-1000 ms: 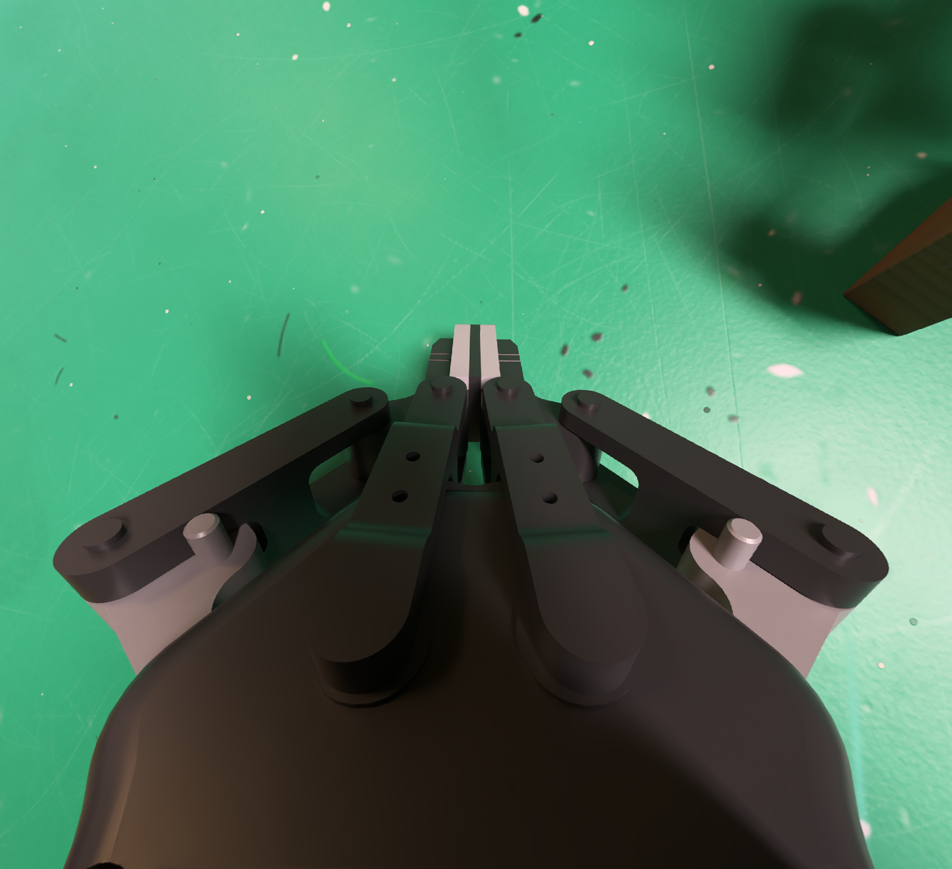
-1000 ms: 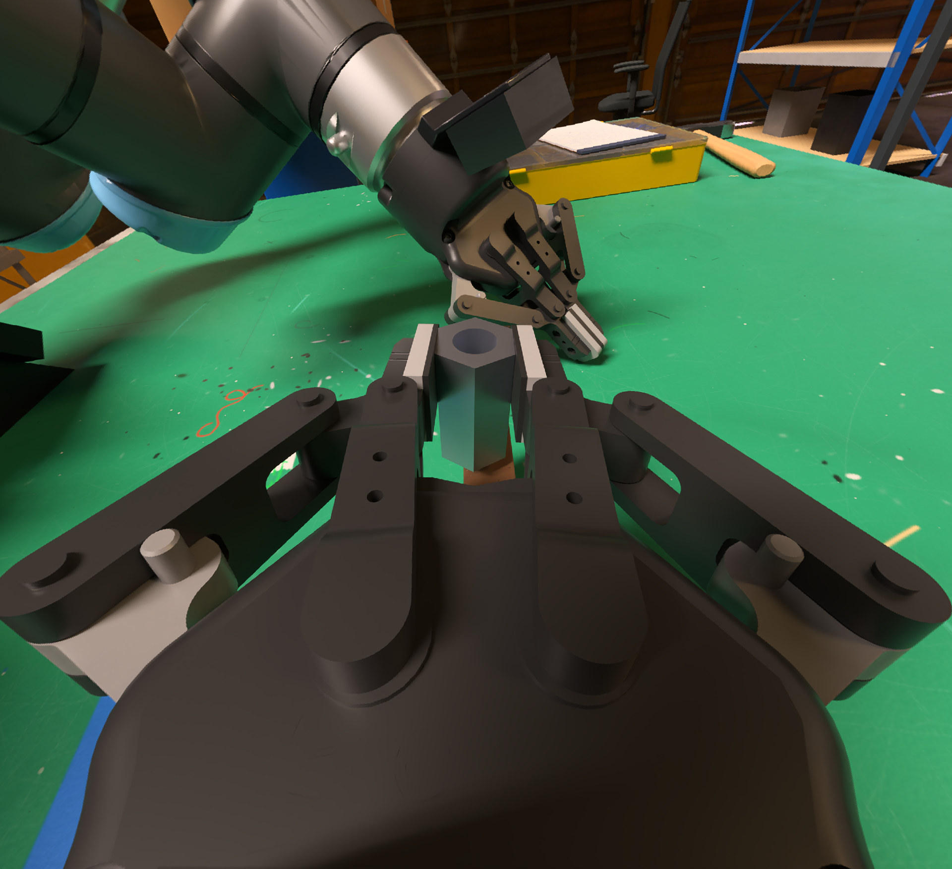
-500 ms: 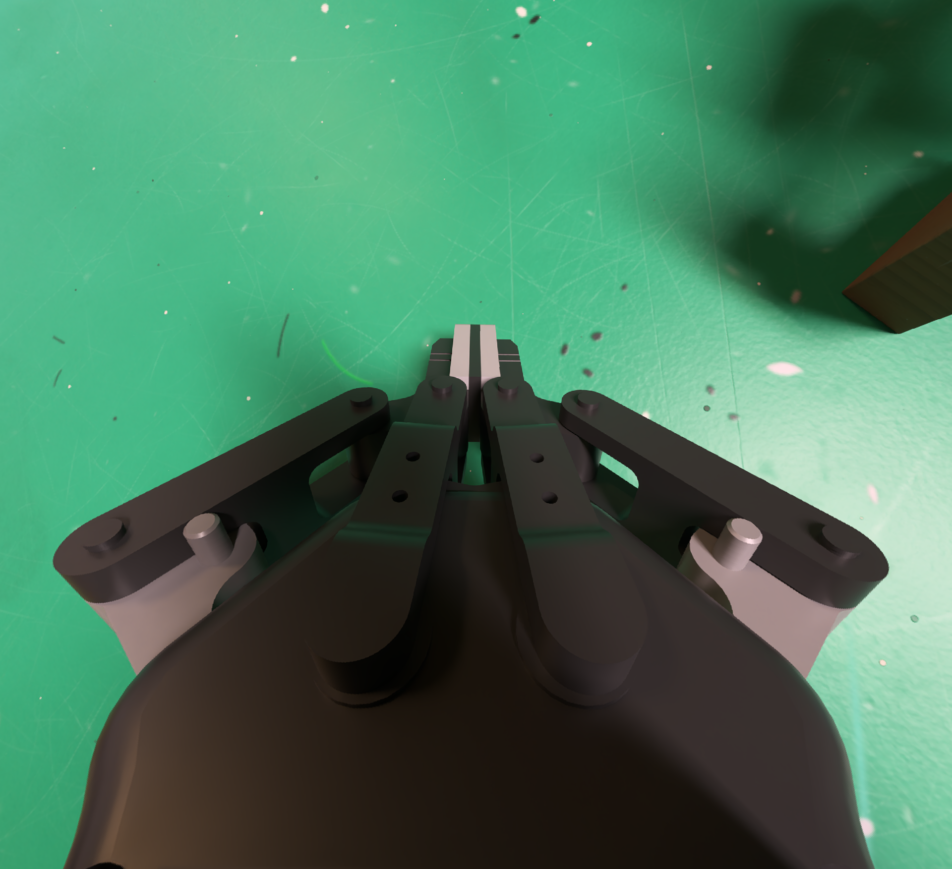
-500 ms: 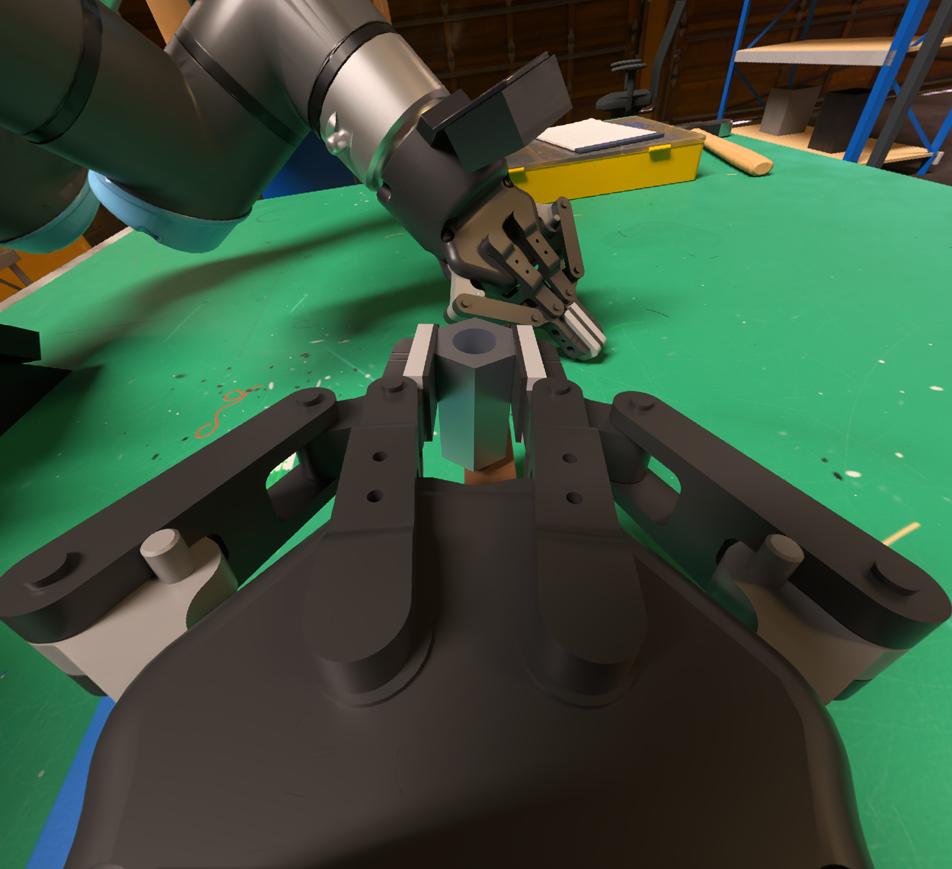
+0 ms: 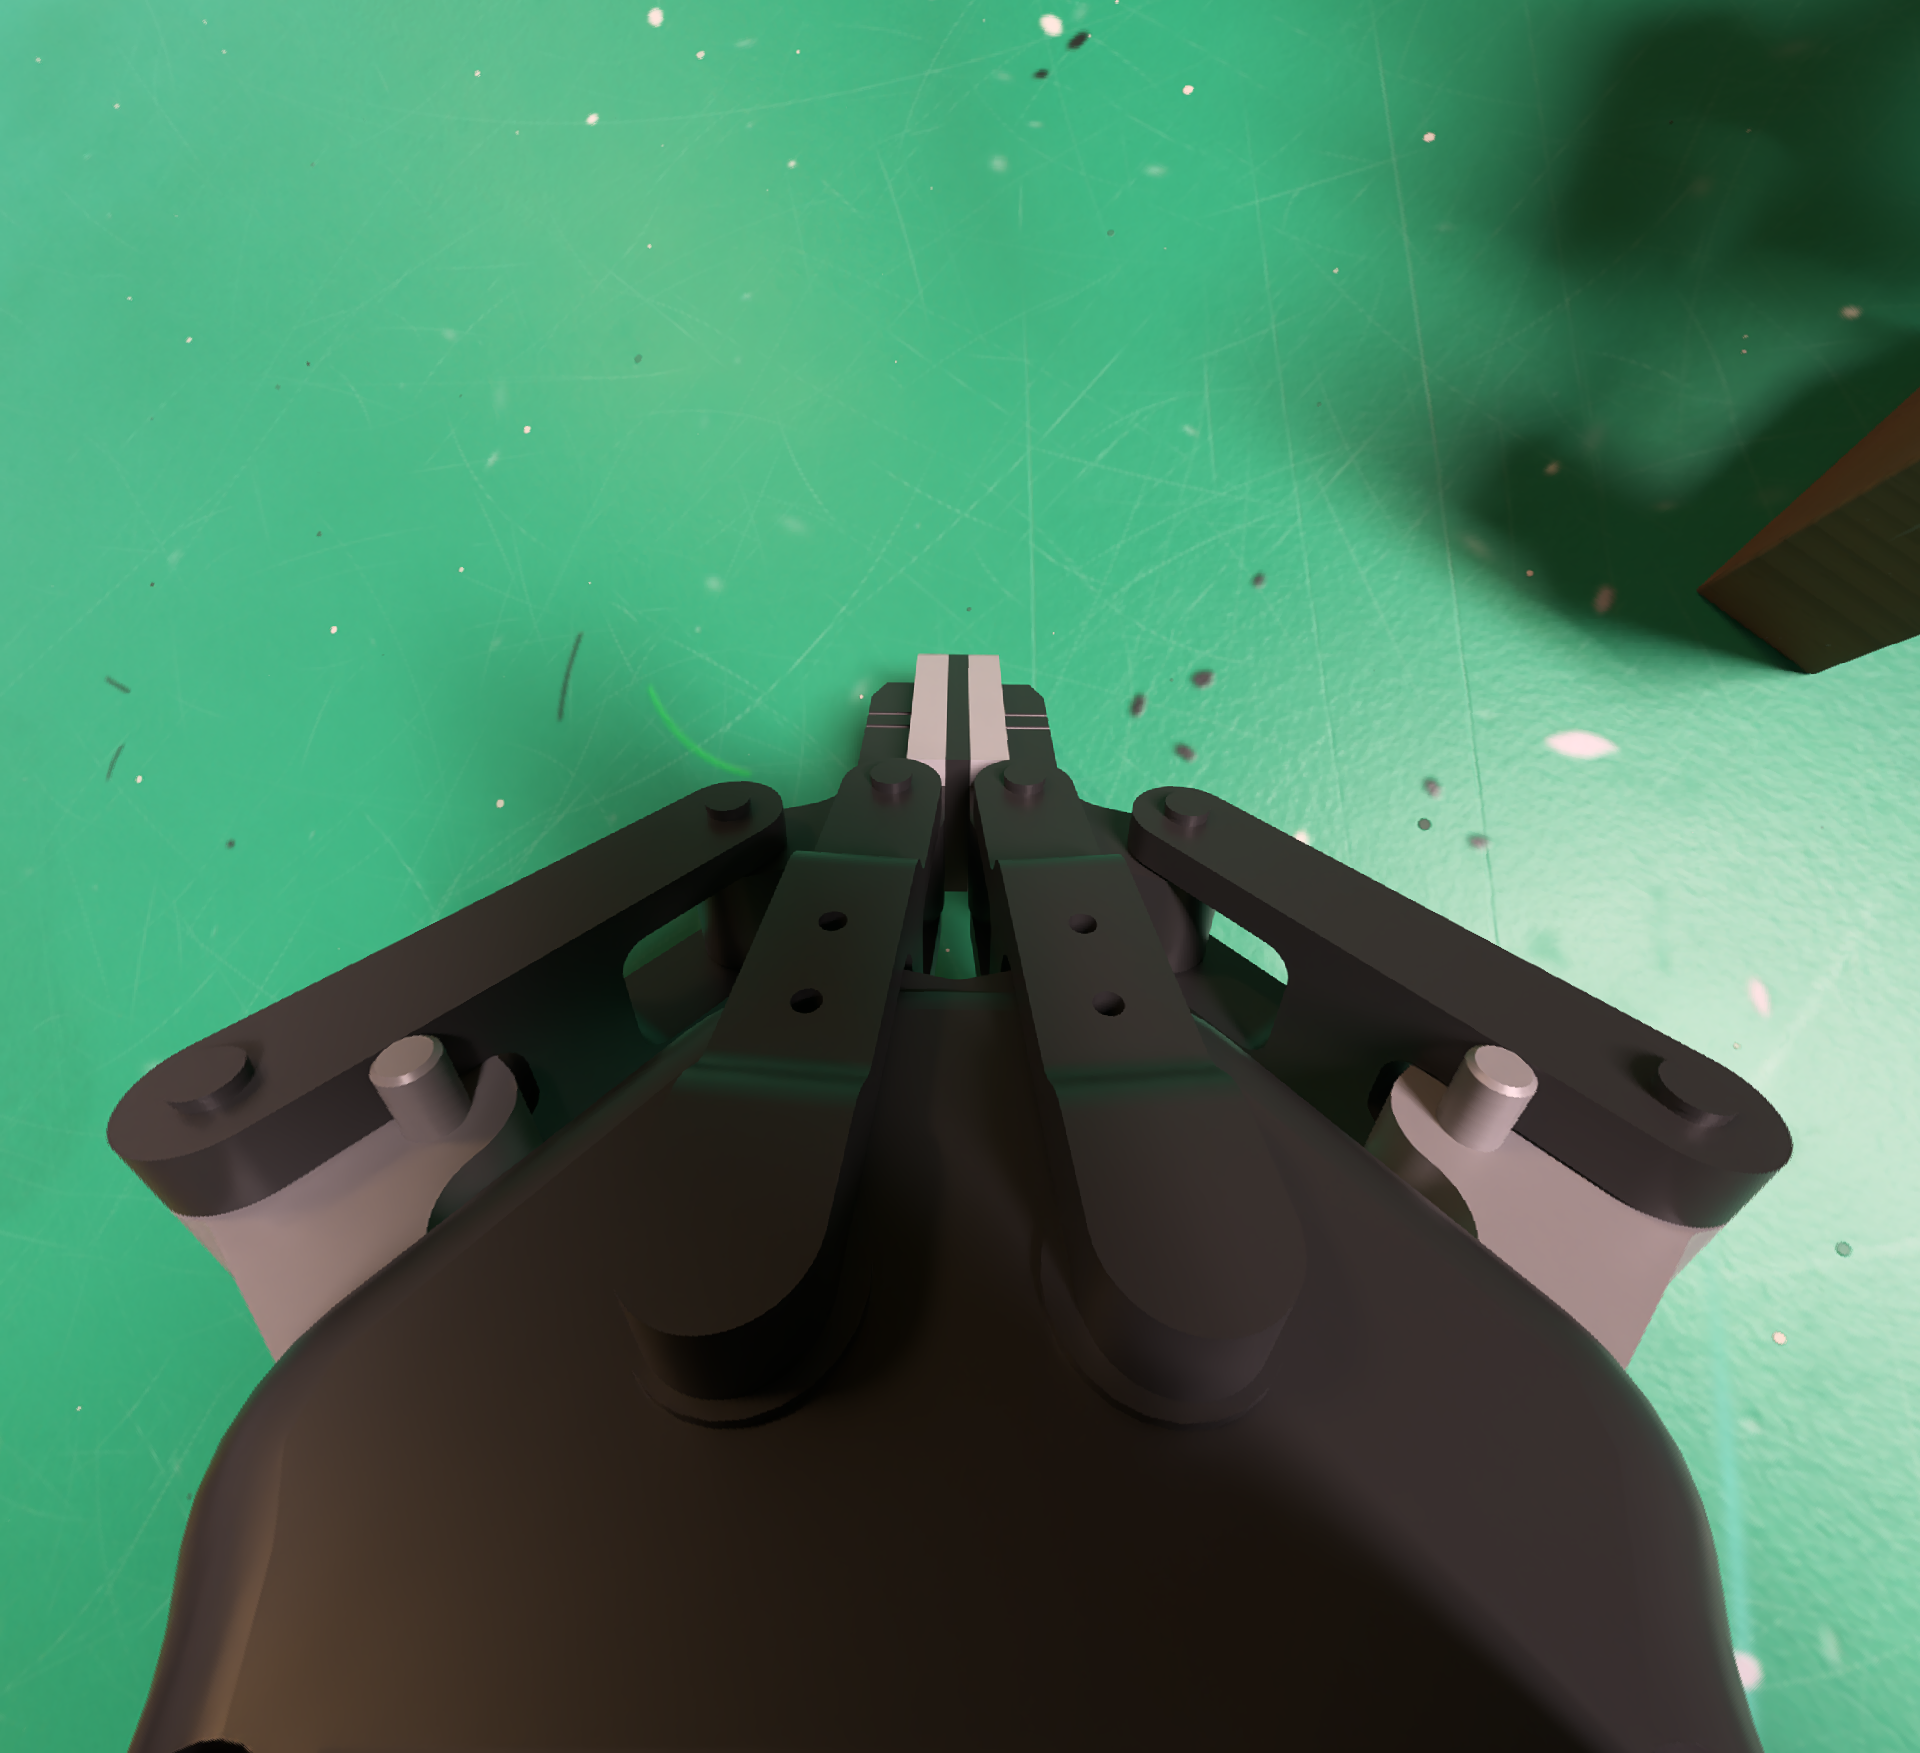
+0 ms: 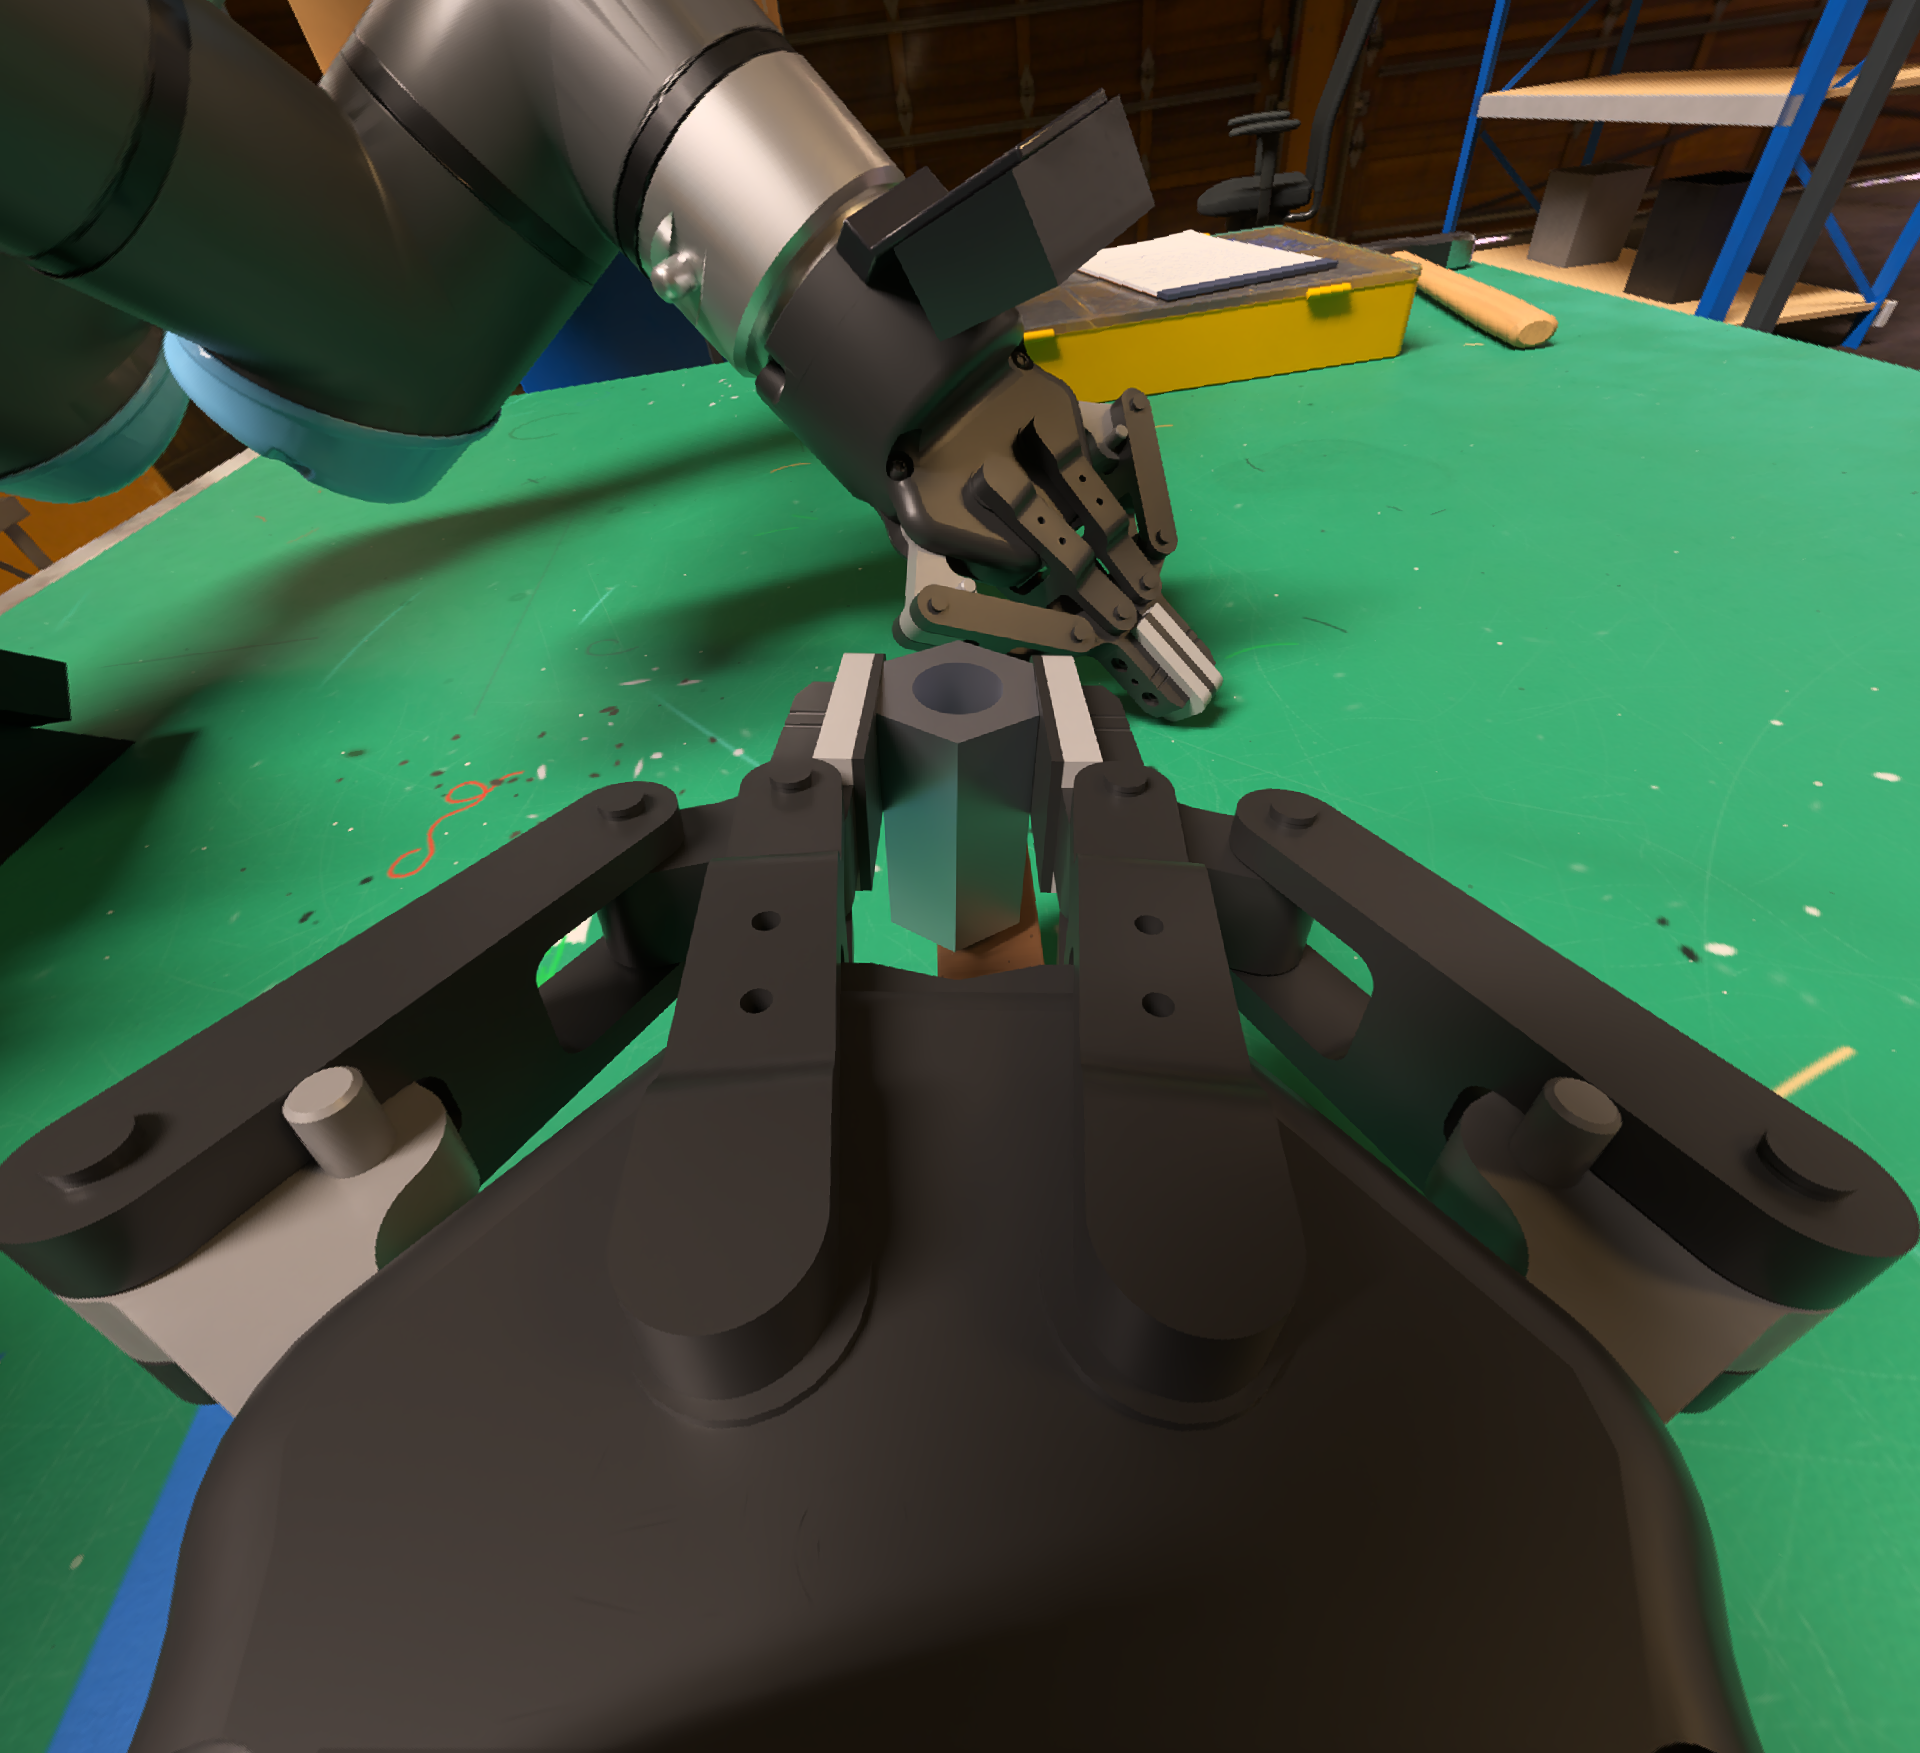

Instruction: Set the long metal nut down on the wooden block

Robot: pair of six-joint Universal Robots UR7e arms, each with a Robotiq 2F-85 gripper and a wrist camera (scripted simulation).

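Right wrist view: right end effector [image 6: 956,716] clamps long metal nut [image 6: 954,820], wooden block [image 6: 987,953] mostly hidden

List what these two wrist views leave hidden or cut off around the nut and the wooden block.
- Wooden block: in the left wrist view the right edge cuts it to one corner.
- Wooden block: in the right wrist view only a sliver shows beneath the nut; the right hand covers the rest.
- Whether the nut's lower end touches the block: hidden by the nut itself and the hand's body.
- Left hand: pads together, holding nothing.
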